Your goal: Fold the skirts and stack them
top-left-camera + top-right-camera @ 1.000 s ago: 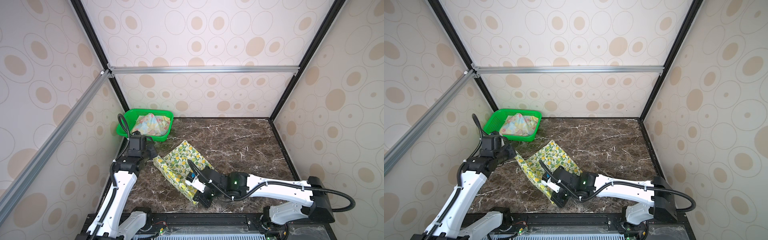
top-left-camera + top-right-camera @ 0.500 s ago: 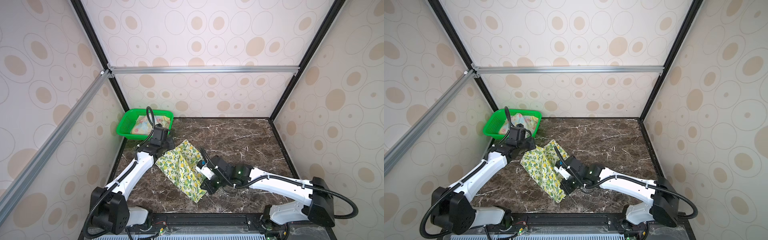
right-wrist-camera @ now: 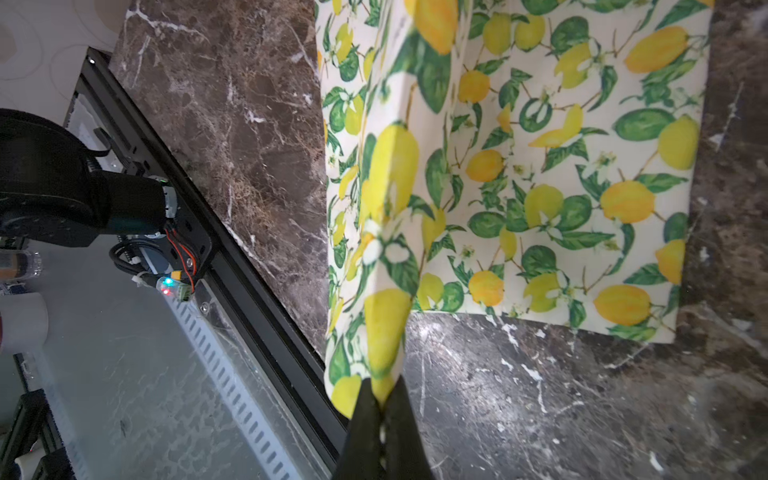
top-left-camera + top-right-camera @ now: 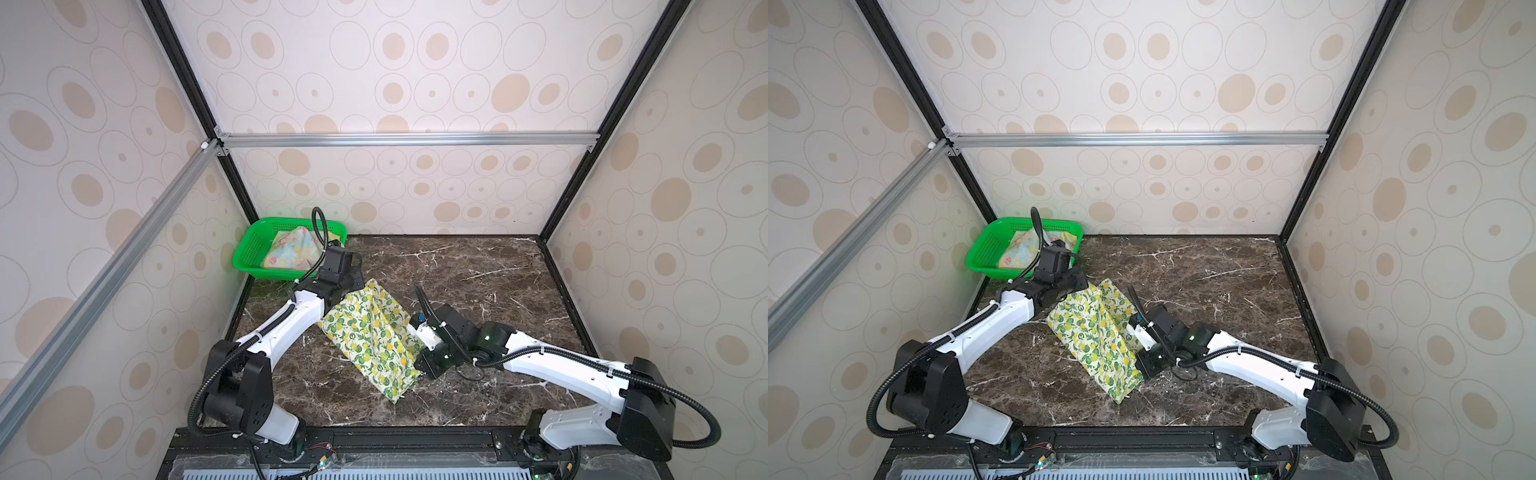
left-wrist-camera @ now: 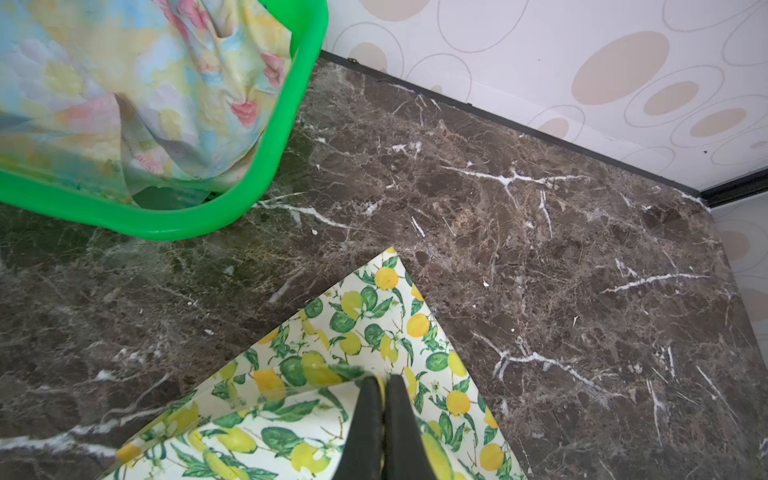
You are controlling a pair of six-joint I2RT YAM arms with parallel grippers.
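The white lemon-print skirt (image 4: 370,340) (image 4: 1096,336) lies on the marble table, one side lifted and folded across itself. My left gripper (image 4: 353,287) (image 4: 1082,286) (image 5: 384,380) is shut on the lemon skirt's (image 5: 365,316) far edge, just in front of the basket. Shut on the near right edge of the lemon skirt (image 3: 540,166) is my right gripper (image 4: 419,365) (image 4: 1142,370) (image 3: 380,395), low over the table. The pastel flowered skirt (image 4: 291,249) (image 4: 1021,249) (image 5: 124,83) lies crumpled in the basket.
A green perforated basket (image 4: 249,259) (image 4: 980,259) (image 5: 166,222) stands in the table's back left corner. Patterned walls close the marble table (image 4: 478,270) on three sides. A black rail (image 3: 232,266) runs along its front edge.
Both grippers carried the lemon skirt's left side to the right, over the rest of the cloth. The left arm swung from beside the basket toward the middle; the skirt now looks narrower.
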